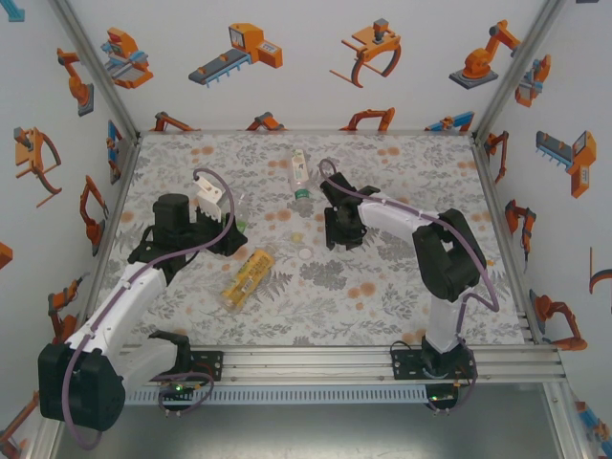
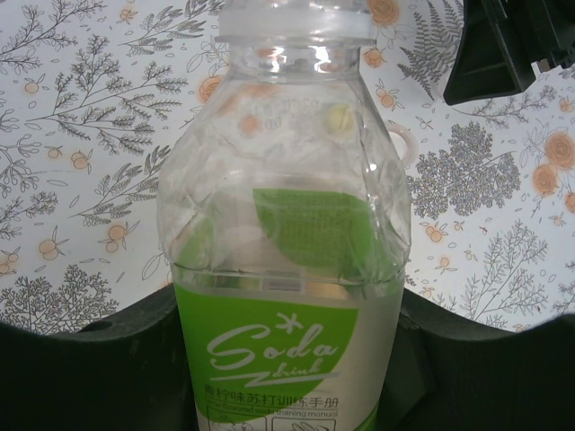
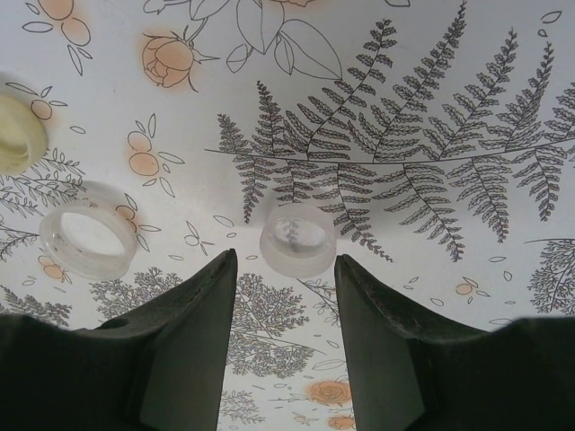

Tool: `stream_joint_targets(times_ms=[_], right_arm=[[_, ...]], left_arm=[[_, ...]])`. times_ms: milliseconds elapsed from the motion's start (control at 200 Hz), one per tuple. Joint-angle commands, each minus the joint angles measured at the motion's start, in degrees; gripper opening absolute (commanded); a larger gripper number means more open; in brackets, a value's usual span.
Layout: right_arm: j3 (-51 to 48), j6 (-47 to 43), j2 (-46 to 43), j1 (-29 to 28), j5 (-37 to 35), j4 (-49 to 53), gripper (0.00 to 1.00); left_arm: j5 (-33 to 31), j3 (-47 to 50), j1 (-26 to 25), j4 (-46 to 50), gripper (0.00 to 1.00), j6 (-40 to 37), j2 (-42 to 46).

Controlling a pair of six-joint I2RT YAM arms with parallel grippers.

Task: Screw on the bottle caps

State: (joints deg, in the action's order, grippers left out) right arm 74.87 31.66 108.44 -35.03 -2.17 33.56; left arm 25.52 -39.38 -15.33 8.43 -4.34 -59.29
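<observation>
My left gripper (image 2: 287, 359) is shut on the short green-labelled bottle (image 2: 287, 224), which stands between the jaws with its neck (image 2: 296, 22) bare of a cap. From above, that gripper (image 1: 228, 228) sits at the left middle of the table. My right gripper (image 3: 286, 260) hangs open over the mat, and a clear cap (image 3: 298, 238) lies just beyond its fingertips. A second clear cap (image 3: 87, 232) and a pale yellow cap (image 3: 16, 135) lie to its left. The orange-yellow bottle (image 1: 247, 277) lies on its side. The clear bottle with the green neck (image 1: 300, 172) lies further back.
The floral mat (image 1: 382, 287) covers the table inside white walls with orange robot prints. In the top view, the loose caps (image 1: 298, 234) rest between the two grippers. The right gripper (image 1: 339, 229) shows as a black shape (image 2: 503, 45) at the left wrist view's upper right.
</observation>
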Motion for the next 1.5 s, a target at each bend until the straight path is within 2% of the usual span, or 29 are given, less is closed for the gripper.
stream_joint_targets(times_ms=[0, 265, 801, 1497], right_arm=[[1.99, -0.41, -0.11, -0.31, -0.42, -0.52, 0.46], [2.6, -0.54, -1.3, -0.31, -1.25, -0.24, 0.46], [2.03, -0.44, 1.95, -0.35, -0.98, -1.09, 0.45], [4.14, -1.53, 0.25, -0.35, -3.56, 2.12, 0.47]], left_arm=[[1.11, -1.94, 0.16, 0.59, 0.35, -1.1, 0.22], [1.11, -1.93, 0.2, 0.56, 0.35, -1.17, 0.24], [1.03, -1.93, 0.2, 0.72, 0.35, -1.19, 0.29], [1.01, -1.93, 0.17, 0.88, 0.35, -1.28, 0.33]])
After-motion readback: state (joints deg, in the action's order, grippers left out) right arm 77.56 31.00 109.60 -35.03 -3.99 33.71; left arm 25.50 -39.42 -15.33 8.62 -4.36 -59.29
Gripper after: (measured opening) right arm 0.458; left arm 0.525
